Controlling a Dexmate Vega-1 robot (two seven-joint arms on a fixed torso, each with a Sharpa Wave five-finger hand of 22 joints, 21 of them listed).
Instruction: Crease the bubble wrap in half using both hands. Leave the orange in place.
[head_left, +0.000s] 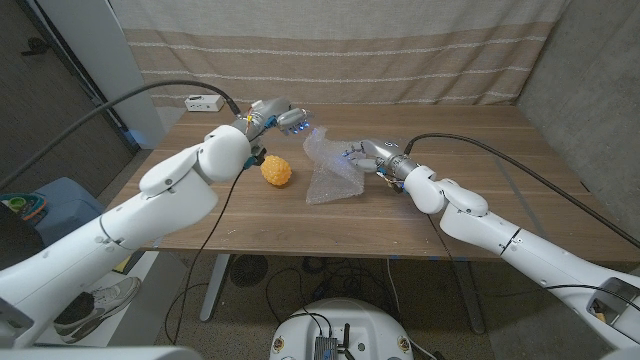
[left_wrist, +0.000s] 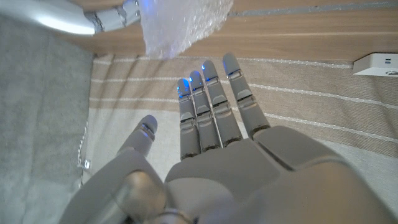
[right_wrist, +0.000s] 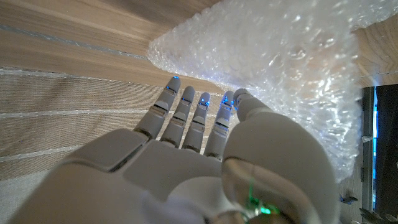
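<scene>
A clear bubble wrap (head_left: 328, 172) lies crumpled at mid-table, its far part lifted off the wood. My right hand (head_left: 366, 154) is at its right edge; in the right wrist view the thumb and fingertips (right_wrist: 227, 99) meet on the edge of the bubble wrap (right_wrist: 286, 74), pinching it. The orange (head_left: 276, 172) sits on the table just left of the wrap, untouched. My left hand (head_left: 282, 118) hovers above the table behind the orange, near the wrap's far left corner. Its fingers (left_wrist: 208, 99) are straight and apart, holding nothing, with the bubble wrap (left_wrist: 180, 25) just beyond them.
A white power strip (head_left: 203, 102) lies at the table's far left edge, also in the left wrist view (left_wrist: 377, 62). A striped curtain (head_left: 330, 50) hangs behind the table (head_left: 480, 200). Black cables run along both arms.
</scene>
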